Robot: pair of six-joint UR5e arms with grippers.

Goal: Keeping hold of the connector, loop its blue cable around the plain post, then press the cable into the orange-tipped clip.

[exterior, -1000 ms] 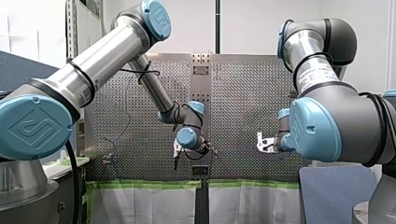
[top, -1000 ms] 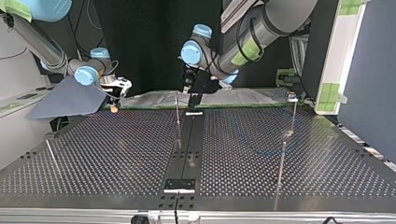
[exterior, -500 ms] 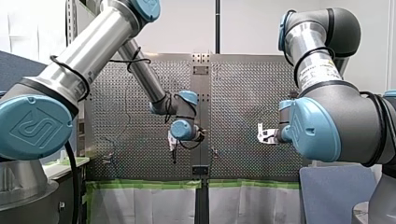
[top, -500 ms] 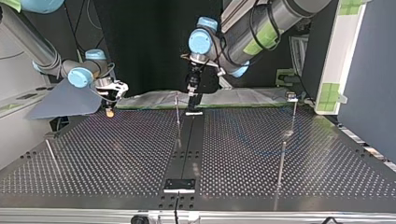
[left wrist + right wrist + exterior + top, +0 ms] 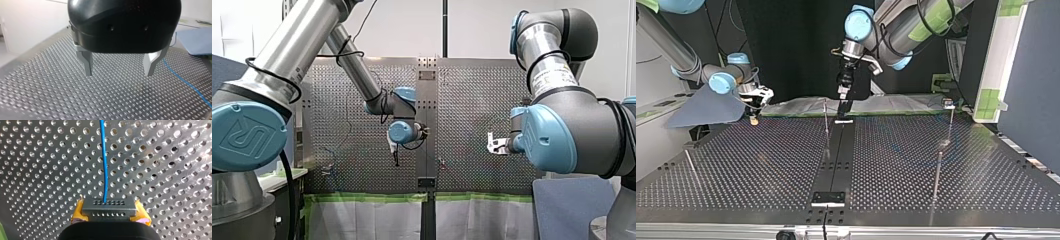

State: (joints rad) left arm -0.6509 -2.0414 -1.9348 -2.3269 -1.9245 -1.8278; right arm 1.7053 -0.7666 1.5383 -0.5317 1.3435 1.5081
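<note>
Hanging over the tabletop [image 5: 45, 90], my left gripper [image 5: 119, 68] is held wide apart — the connector [image 5: 109, 206] is pinched by my right gripper [image 5: 109, 212], blue cable [image 5: 103, 157] trailing ahead.

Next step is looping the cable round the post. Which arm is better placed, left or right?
Right. The right gripper is shut on the connector, with the blue cable running out ahead of it. The left gripper is open, holding nothing, above the table.
</note>
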